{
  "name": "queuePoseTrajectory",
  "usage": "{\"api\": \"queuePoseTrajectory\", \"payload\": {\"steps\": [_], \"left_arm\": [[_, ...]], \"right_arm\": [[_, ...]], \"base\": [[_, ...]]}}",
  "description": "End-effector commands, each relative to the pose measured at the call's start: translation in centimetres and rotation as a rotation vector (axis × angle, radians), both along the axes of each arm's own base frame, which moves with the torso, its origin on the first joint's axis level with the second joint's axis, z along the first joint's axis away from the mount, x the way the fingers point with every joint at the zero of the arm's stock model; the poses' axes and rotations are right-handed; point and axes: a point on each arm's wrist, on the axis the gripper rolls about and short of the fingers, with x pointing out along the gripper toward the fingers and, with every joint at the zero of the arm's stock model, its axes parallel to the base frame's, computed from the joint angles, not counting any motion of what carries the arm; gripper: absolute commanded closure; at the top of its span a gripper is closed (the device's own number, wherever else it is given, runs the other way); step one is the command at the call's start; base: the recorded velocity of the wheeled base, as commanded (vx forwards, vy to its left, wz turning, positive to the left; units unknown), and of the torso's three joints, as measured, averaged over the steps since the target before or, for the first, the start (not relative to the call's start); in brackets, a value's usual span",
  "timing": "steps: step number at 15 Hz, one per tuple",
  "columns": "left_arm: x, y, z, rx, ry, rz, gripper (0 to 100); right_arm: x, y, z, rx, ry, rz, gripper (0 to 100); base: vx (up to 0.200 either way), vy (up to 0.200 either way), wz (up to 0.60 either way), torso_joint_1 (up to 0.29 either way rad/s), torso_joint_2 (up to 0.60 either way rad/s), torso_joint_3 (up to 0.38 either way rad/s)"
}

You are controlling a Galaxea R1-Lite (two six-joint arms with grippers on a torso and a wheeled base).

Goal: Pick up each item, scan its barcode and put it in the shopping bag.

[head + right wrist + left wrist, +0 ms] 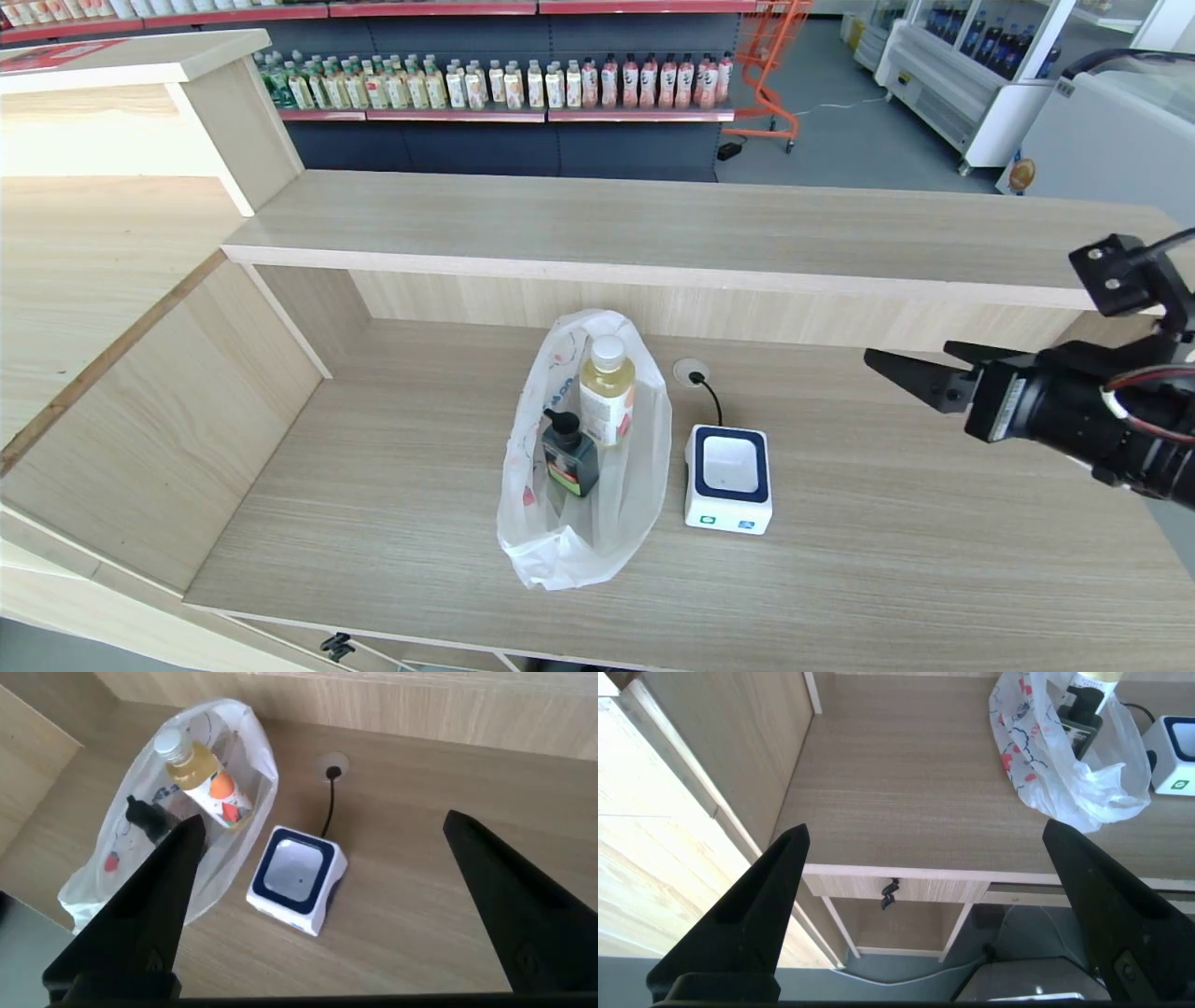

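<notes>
Shopping bag [646, 478] just beside scanner [729, 476]

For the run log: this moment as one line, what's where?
shopping bag: on counter, holds juice bottle, pump bottle | scanner: beside shopping bag | left gripper: open, empty | right gripper: open, empty

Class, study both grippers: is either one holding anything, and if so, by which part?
Nothing is held: the left gripper and right gripper are both open and empty, away from the shopping bag.
</notes>
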Motion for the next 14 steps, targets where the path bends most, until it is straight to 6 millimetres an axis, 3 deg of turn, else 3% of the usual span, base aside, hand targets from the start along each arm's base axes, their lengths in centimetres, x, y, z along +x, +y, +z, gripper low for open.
{"api": "queuePoseTrajectory", "payload": {"steps": [1, 2, 4, 6, 7, 13, 14], "left_arm": [[0.0, 0.0, 0.0, 0.000, 0.000, 0.000, 0], [0.0, 0.0, 0.0, 0.000, 0.000, 0.000, 0], [0.0, 0.0, 0.0, 0.000, 0.000, 0.000, 0], [0.0, 0.0, 0.0, 0.000, 0.000, 0.000, 0], [0.0, 0.0, 0.0, 0.000, 0.000, 0.000, 0], [0.0, 0.0, 0.0, 0.000, 0.000, 0.000, 0], [0.0, 0.0, 0.0, 0.000, 0.000, 0.000, 0]], "right_arm": [[-13.5, -4.4, -3.9, -0.017, -0.047, -0.214, 0], [-15.4, -4.8, -5.3, -0.019, -0.051, -0.249, 0], [-19.7, -5.2, -9.8, -0.091, -0.098, -0.316, 0], [-21.5, -5.2, -11.4, -0.091, -0.164, -0.350, 0], [-22.4, -5.2, -13.3, -0.111, -0.099, -0.371, 0], [-22.6, -5.2, -13.2, -0.113, -0.143, -0.357, 0], [-22.6, -5.2, -13.2, -0.116, -0.144, -0.357, 100]], "base": [[0.000, 0.000, 0.00, 0.000, 0.00, 0.000], [0.000, 0.000, 0.00, 0.000, 0.00, 0.000], [0.000, 0.000, 0.00, 0.000, 0.00, 0.000], [0.000, 0.000, 0.00, 0.000, 0.00, 0.000], [0.000, 0.000, 0.00, 0.000, 0.00, 0.000], [0.000, 0.000, 0.00, 0.000, 0.00, 0.000], [0.000, 0.000, 0.00, 0.000, 0.00, 0.000]]}}
